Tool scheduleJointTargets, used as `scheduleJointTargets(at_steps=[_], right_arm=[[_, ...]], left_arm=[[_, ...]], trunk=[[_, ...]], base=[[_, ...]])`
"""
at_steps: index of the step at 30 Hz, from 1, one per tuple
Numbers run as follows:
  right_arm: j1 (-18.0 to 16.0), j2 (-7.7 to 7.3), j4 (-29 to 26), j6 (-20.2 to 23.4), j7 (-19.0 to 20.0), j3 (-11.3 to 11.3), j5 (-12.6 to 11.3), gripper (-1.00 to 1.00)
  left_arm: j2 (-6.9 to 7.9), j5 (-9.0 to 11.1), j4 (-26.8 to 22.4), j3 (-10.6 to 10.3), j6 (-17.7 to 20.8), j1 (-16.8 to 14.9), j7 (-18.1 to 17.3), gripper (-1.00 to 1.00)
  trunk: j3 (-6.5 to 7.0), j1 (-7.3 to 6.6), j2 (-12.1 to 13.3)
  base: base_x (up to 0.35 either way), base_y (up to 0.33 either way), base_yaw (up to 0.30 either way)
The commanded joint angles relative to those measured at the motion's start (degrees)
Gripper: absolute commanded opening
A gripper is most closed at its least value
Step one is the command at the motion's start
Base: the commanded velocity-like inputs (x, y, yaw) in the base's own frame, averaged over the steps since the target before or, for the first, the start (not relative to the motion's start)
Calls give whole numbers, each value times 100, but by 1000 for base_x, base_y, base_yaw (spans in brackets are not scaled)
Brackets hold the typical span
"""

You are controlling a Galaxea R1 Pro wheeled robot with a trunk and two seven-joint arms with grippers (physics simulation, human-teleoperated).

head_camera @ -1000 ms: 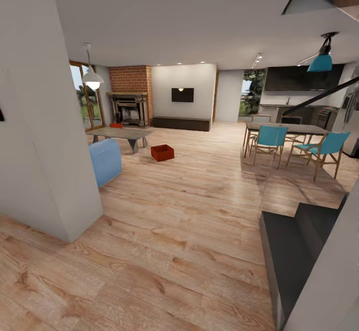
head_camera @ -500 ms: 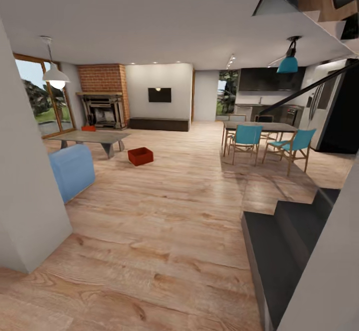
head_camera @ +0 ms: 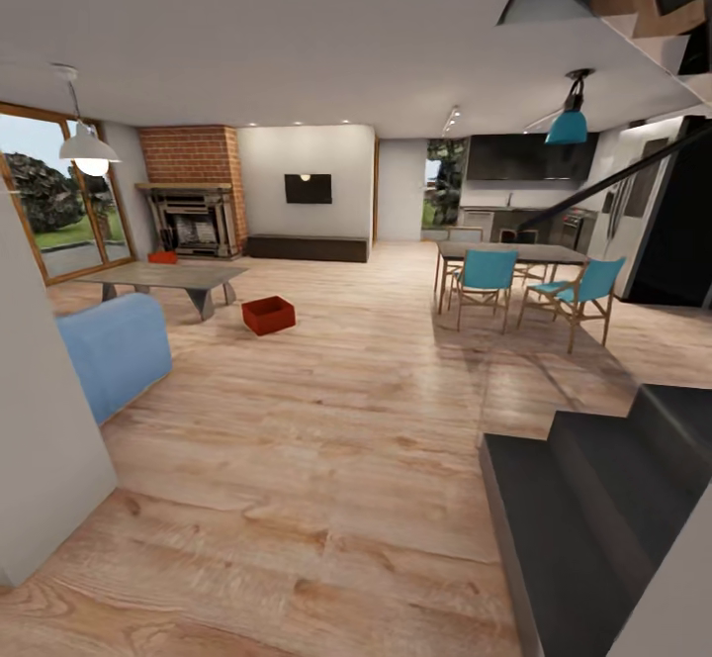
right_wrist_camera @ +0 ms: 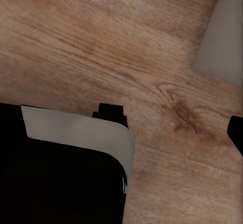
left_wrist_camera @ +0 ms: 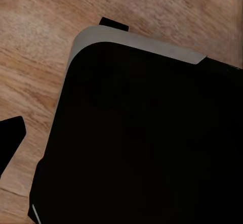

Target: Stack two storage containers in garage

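One orange-red storage container (head_camera: 268, 315) sits on the light wood-plank floor of the living room, just right of the grey low table (head_camera: 168, 277). The second container (head_camera: 163, 257) rests on the floor beyond that table, in front of the brick fireplace (head_camera: 193, 192). Both are far ahead and to the left in the head view. In the left wrist view a dark fingertip (left_wrist_camera: 10, 138) hangs over the wood floor beside my black base (left_wrist_camera: 152, 143). The right wrist view shows another fingertip (right_wrist_camera: 236, 133) over the planks. Nothing is held in either.
A blue armchair (head_camera: 114, 352) stands near left, beside a white wall corner (head_camera: 40, 439). Dark stair steps (head_camera: 593, 499) rise at the right. A dining table with teal chairs (head_camera: 524, 286) stands right of centre. Open wood floor (head_camera: 326, 420) runs between me and the containers.
The whole head view has shifted: the camera moved forward and past the white wall on the left, opening up the glass doors and table. The containers themselves have not moved.
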Motion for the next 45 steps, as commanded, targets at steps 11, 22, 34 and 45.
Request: scheduleJointTargets(at_steps=[11,22,34,45], right_arm=[[-8,-1,18,-33,-1,28,18,100],[-8,-1,18,-33,-2,28,15,100],[-8,-1,18,-41,-2,28,14,100],[-8,-1,18,-33,-2,28,14,100]], left_arm=[[-1,23,0,8,-9,-2,-1,100],[-1,23,-2,8,-10,-2,-1,100],[-1,21,-2,8,-11,-2,-1,100],[-1,19,0,8,-11,-2,-1,100]], trunk=[[-6,3,-3],[-6,3,-3],[-6,3,-3],[-6,3,-3]], base=[[323,0,81],[323,0,250],[323,0,29],[323,0,0]])
